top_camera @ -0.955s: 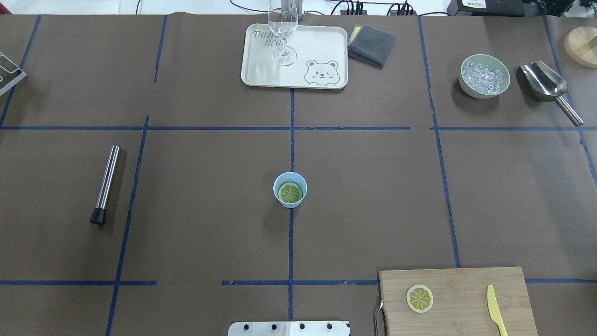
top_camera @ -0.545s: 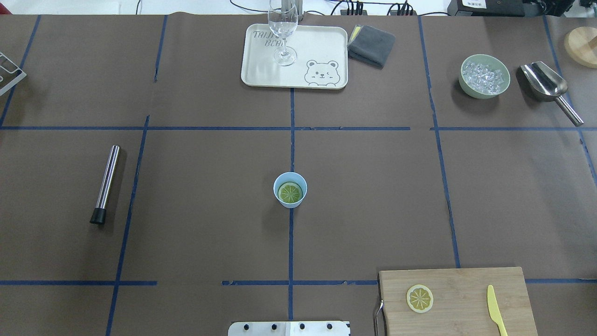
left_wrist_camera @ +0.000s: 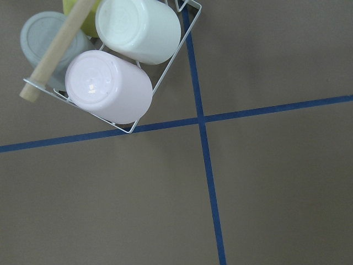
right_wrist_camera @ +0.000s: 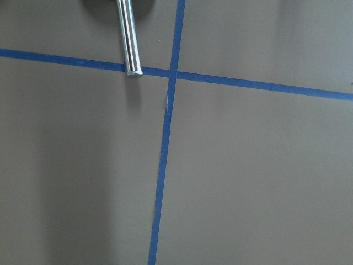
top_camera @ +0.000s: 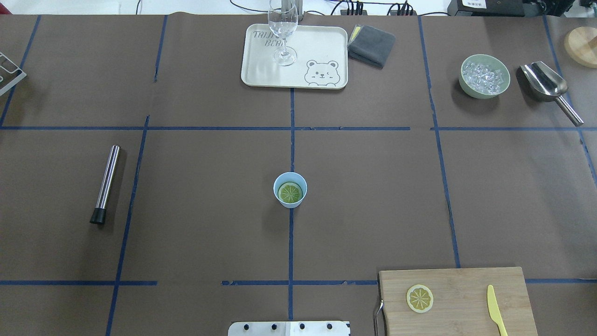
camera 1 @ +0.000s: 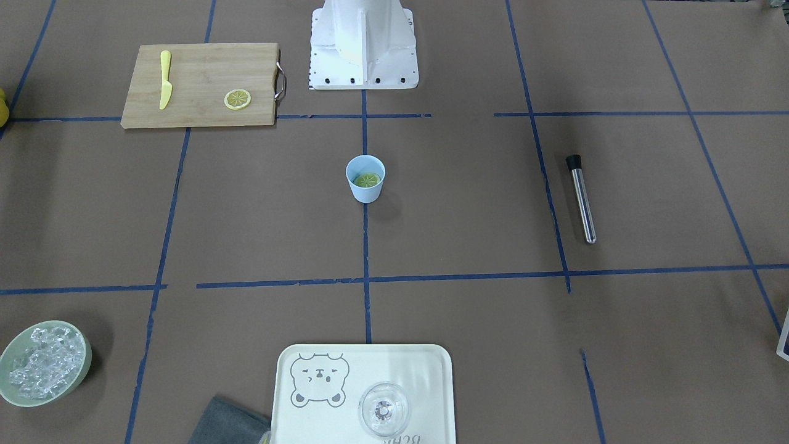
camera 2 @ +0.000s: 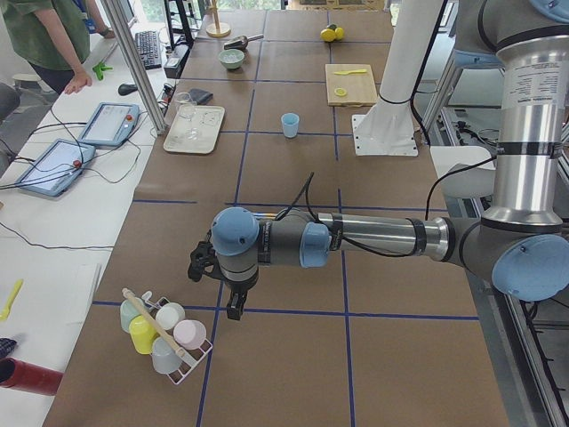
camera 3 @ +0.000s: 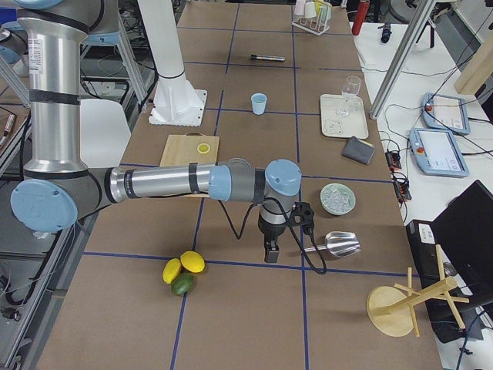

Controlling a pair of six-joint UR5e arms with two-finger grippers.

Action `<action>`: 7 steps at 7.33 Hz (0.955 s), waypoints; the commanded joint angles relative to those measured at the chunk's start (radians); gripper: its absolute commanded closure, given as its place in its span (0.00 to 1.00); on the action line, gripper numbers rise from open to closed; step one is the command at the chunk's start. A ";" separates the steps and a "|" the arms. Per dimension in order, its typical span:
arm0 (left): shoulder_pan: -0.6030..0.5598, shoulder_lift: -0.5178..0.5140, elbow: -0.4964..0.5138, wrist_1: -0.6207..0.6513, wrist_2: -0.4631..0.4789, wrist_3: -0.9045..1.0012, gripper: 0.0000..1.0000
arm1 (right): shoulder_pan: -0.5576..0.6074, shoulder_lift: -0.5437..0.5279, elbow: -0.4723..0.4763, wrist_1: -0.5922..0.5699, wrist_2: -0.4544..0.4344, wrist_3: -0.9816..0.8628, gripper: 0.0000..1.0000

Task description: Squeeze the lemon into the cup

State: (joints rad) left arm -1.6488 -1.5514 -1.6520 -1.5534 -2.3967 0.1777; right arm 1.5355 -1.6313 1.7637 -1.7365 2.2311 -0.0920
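Note:
The light-blue cup (top_camera: 298, 179) stands upright at the table's middle; it also shows in the front view (camera 1: 365, 192). One lemon slice (top_camera: 290, 192) lies flat inside it (camera 1: 367, 180). A second, similar slice (top_camera: 419, 298) lies on the cutting board (top_camera: 466, 284). My left gripper (camera 2: 233, 307) shows only in the exterior left view, far from the cup beside a cup rack; I cannot tell if it is open or shut. My right gripper (camera 3: 268, 250) shows only in the exterior right view, near the scoop; I cannot tell its state either.
A yellow knife (top_camera: 496, 310) lies on the board. A tray (top_camera: 322, 42) with a clear glass (top_camera: 282, 32), a grey cloth (top_camera: 371, 44), a bowl of ice (top_camera: 484, 76) and a steel scoop (top_camera: 545, 84) stand at the back. A steel rod (top_camera: 106, 183) lies left.

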 commanded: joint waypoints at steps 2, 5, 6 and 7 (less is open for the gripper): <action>0.000 0.002 -0.003 0.000 0.001 0.005 0.00 | 0.000 -0.001 -0.001 0.000 0.001 0.000 0.00; 0.000 0.007 0.000 0.000 0.002 -0.001 0.00 | 0.000 -0.001 -0.001 0.000 0.001 0.000 0.00; 0.000 0.007 0.001 0.000 0.002 -0.001 0.00 | 0.000 -0.001 -0.001 0.000 0.001 0.000 0.00; 0.000 0.007 0.003 0.000 0.002 -0.001 0.00 | 0.000 -0.001 0.000 0.000 0.001 0.000 0.00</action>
State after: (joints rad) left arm -1.6490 -1.5448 -1.6509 -1.5539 -2.3944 0.1767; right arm 1.5355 -1.6321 1.7627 -1.7365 2.2320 -0.0921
